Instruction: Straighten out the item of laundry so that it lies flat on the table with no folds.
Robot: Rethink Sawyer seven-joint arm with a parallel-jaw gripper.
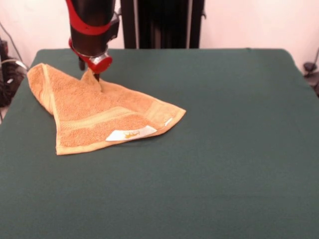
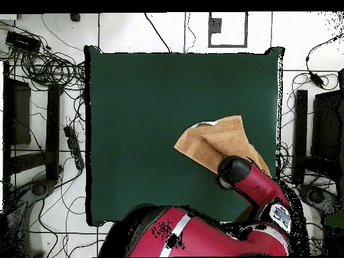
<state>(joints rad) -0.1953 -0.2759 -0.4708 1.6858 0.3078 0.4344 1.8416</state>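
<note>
The orange-tan towel (image 1: 94, 112) lies folded over itself on the far left part of the dark green table (image 1: 224, 149). Its white label (image 1: 130, 133) with yellow print faces the near side. My gripper (image 1: 91, 72) stands at the towel's far edge, open at a bit of cloth that rises into a small peak. In the overhead view the towel (image 2: 218, 140) lies at the table's right side (image 2: 148, 121). There the red arm (image 2: 252, 185) covers the towel's near corner and hides the gripper.
The robot's black pedestal (image 1: 162, 22) stands behind the table's far edge. Cables and dark equipment (image 2: 47, 74) lie on the floor to both sides of the table. The towel's left fold reaches close to the table's left edge (image 1: 22, 84).
</note>
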